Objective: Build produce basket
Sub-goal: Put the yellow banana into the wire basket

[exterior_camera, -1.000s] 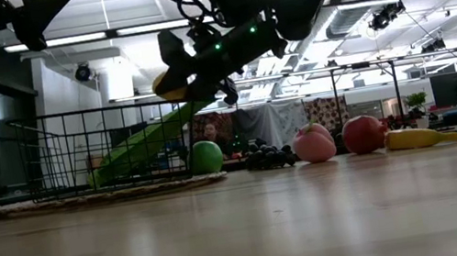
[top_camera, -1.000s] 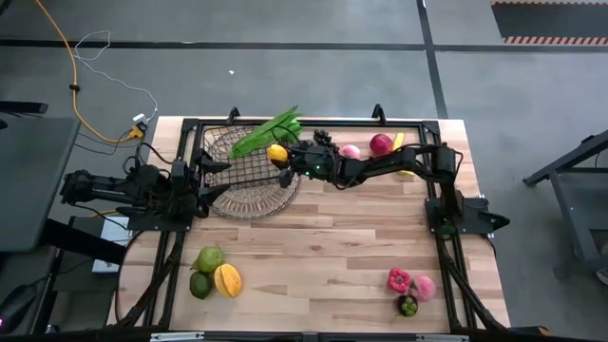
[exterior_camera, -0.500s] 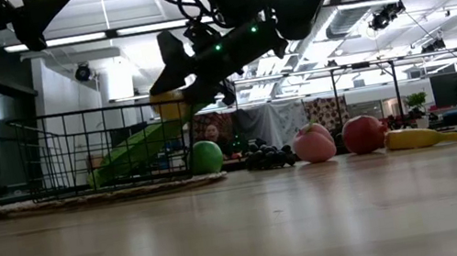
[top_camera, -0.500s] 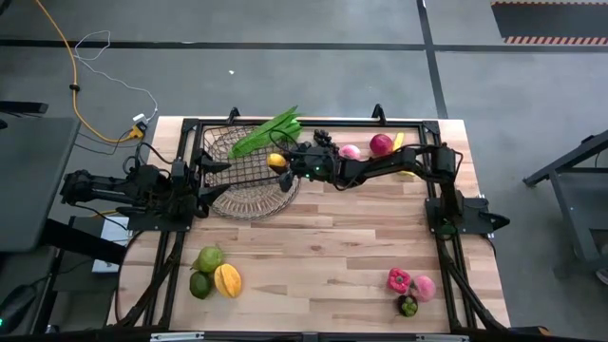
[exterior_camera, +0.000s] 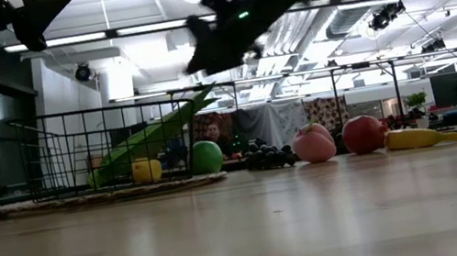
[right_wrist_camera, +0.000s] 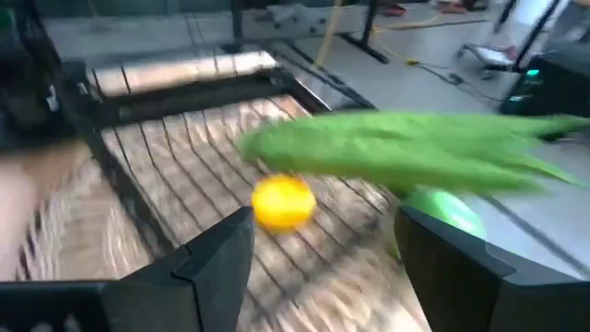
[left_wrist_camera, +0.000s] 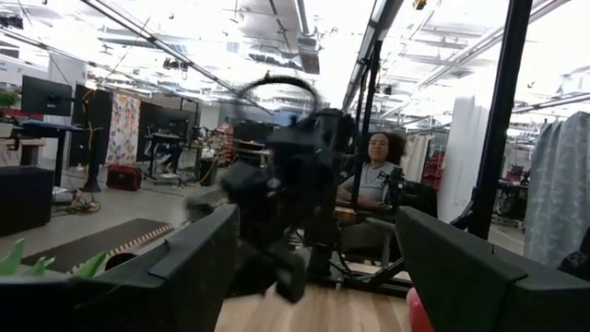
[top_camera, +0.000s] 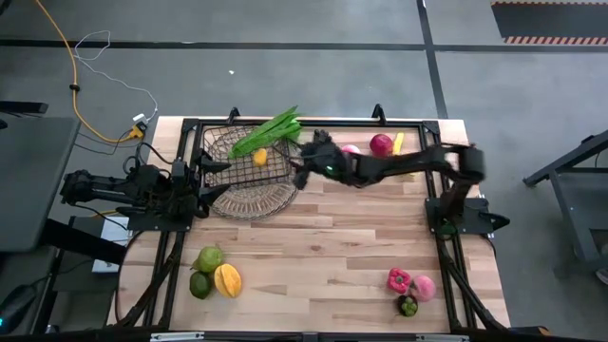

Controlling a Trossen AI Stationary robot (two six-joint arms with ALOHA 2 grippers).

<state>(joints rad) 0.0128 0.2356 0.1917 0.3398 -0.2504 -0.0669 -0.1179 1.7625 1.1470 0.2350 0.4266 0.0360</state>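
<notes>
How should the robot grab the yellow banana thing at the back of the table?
Probably from straight above, fingers closing across the middle of the yellow banana-like piece. It lies flat and is long and thin, so its narrow width fits between fingers best. The red fruit sits close beside it, so gripping toward the end farther from that fruit looks safer.

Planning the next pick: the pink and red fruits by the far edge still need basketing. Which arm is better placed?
Right. Its open hand hangs empty by the basket, close to the pink fruit and red fruit. The left hand sits across the basket.
</notes>
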